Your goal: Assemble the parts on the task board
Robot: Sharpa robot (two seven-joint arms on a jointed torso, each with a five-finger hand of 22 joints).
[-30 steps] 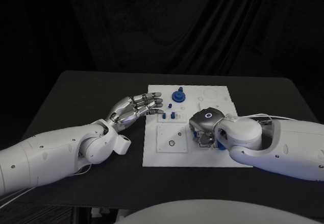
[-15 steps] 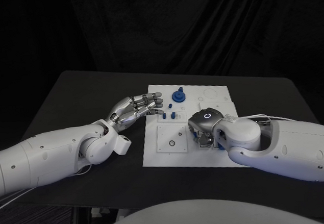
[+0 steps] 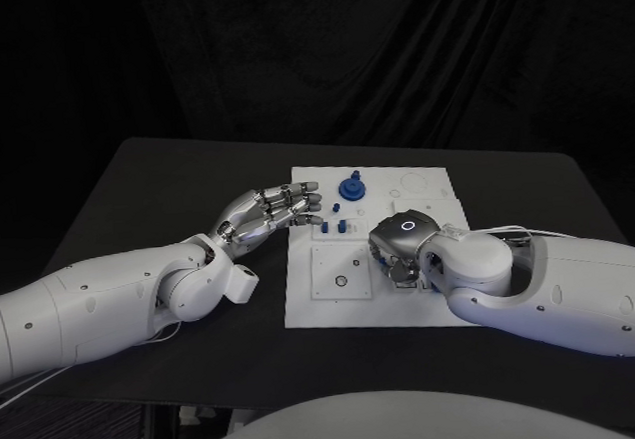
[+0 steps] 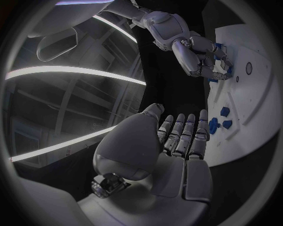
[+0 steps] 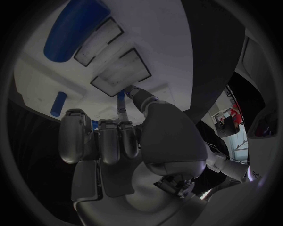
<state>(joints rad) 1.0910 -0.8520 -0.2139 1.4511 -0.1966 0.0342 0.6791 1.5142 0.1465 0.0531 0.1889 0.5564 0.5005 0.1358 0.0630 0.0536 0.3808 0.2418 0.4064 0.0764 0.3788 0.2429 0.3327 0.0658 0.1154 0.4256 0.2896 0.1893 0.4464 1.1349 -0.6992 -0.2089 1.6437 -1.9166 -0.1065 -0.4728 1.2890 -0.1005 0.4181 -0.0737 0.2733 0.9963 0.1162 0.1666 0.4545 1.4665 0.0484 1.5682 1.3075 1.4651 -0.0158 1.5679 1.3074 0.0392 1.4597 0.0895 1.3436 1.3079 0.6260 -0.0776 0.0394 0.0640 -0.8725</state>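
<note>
Right robot hand down on the near right part of the white task board, fingers curled in and pinching a thin blue part between thumb and fingertip, its tip just over the board. Left robot hand raised by the board's left edge, holding nothing, fingers straight and side by side, thumb apart. Round blue part standing at the far side of the board, 3 small blue parts just past the left fingertips. Task board flat in the middle of the black table.
</note>
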